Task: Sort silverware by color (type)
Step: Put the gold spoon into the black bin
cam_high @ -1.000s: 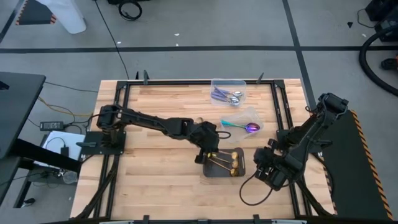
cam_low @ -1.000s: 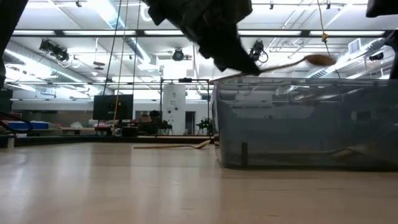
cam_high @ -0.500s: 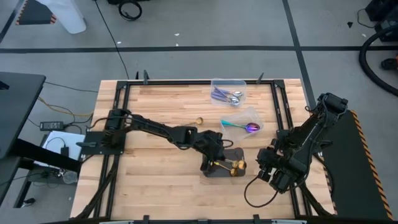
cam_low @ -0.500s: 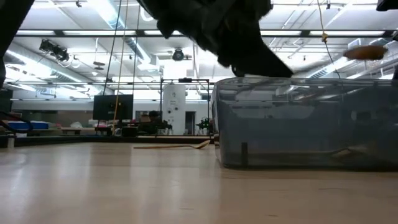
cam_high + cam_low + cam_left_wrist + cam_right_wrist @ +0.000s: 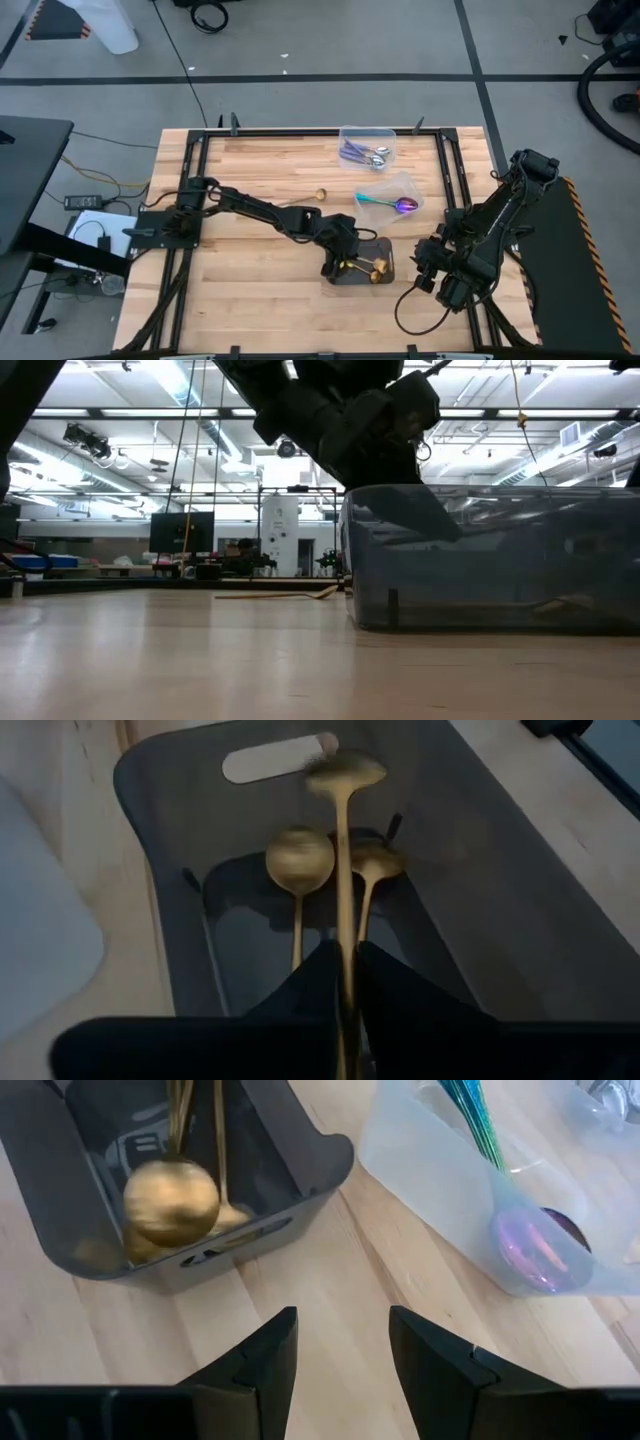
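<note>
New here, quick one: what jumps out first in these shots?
The left gripper is down in the dark grey tray near the table's front, with a gold spoon between its fingers above two other gold spoons lying in the tray. Behind it, one clear tub holds a rainbow spoon and another holds lilac-handled spoons. The right gripper waits open beside the tray.

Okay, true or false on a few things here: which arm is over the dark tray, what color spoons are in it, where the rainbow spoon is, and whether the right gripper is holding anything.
1. The left gripper is over the dark grey tray. True.
2. The tray holds lilac spoons. False: gold spoons lie there.
3. The rainbow spoon lies in a clear tub. True.
4. The right gripper grips a spoon. False: it is open and empty, beside the tray.
</note>
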Tool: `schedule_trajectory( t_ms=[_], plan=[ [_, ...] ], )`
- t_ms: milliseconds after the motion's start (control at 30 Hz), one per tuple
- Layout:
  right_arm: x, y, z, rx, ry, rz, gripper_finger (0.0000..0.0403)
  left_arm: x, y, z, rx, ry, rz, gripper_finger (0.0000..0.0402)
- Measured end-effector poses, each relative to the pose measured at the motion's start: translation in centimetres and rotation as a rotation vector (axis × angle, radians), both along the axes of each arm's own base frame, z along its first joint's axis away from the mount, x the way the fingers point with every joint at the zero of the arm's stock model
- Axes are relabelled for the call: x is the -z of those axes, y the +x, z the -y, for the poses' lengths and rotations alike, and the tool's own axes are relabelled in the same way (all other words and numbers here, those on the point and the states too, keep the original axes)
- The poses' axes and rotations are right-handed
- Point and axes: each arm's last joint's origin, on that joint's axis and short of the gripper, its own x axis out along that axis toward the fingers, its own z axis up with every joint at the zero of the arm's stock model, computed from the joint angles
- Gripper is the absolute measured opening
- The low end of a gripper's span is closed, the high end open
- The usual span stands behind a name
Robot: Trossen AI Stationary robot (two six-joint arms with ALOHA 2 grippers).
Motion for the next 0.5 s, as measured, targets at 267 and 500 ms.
schedule_trajectory(
  t_ms=[267, 500],
  plan=[
    [0.0, 0.0, 0.0, 0.000, -0.005, 0.010, 0.0169, -0.2, -0.2, 0.1, 0.000, -0.001, -0.019, 0.0113],
    [0.0, 0.1, 0.0, -0.001, -0.010, 0.024, 0.0169, -2.9, -0.8, -0.7, -0.013, -0.004, 0.019, 0.0122]
  ],
)
